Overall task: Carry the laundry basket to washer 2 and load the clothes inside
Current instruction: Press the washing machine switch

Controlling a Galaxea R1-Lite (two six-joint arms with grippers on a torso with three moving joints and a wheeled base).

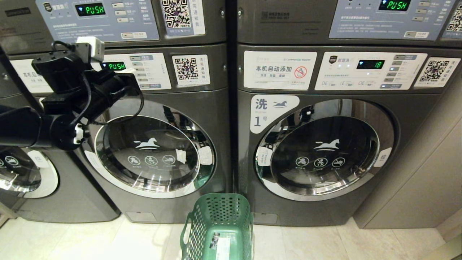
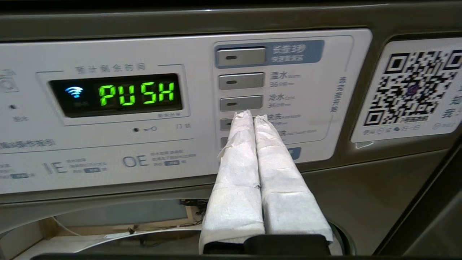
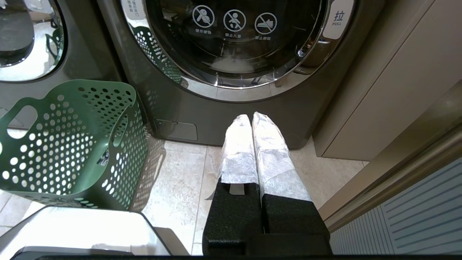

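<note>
White-wrapped left pincer [image 2: 251, 115] closed at flat rectangular buttons [image 2: 240, 103]; right pincer [image 3: 251, 117] closed

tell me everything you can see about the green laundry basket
The laundry basket is dark green plastic, tall and rectangular, its walls full of small round holes, with an oval handle slot near the rim on two sides. It stands upright on the pale tiled floor, just in front of the gap between two dark grey washers. A small label shows on its inside bottom. No clothes show in the part that is visible. Neither claw touches it.
</note>
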